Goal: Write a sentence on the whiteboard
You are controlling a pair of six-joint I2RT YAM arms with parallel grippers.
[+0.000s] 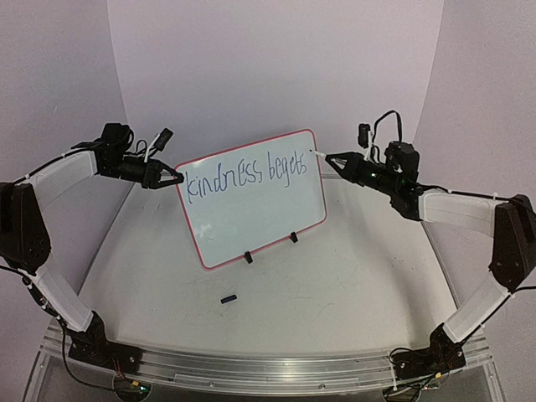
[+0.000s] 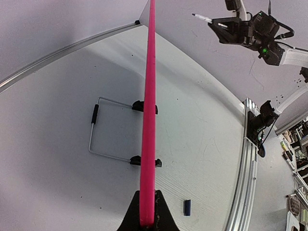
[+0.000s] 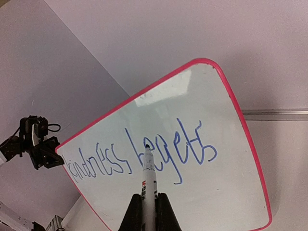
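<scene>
Two arms reach in from either side of the whiteboard (image 1: 251,222), which stands near the middle of the table (image 1: 352,276) on two black feet (image 2: 138,106), leaning back slightly against a wire stand (image 2: 103,127) behind it. The left gripper (image 1: 177,178) is clamped on the board's red rim at the upper left edge; the left wrist view shows the rim edge-on, pinched between the fingers. The right gripper (image 3: 149,211) is closed around a marker pen (image 3: 148,178) with its dark tip pointing toward the writing face. From the left wrist view the tip hangs in front of the board near its upper right corner, apart from the surface. The sentence (image 1: 247,176) so far reads "kindness begets", in dark-blue handwriting in one line across the upper part of the board. A small dark pen cap (image 1: 228,298) lies on the table in front of the board, apart from its feet.
</scene>
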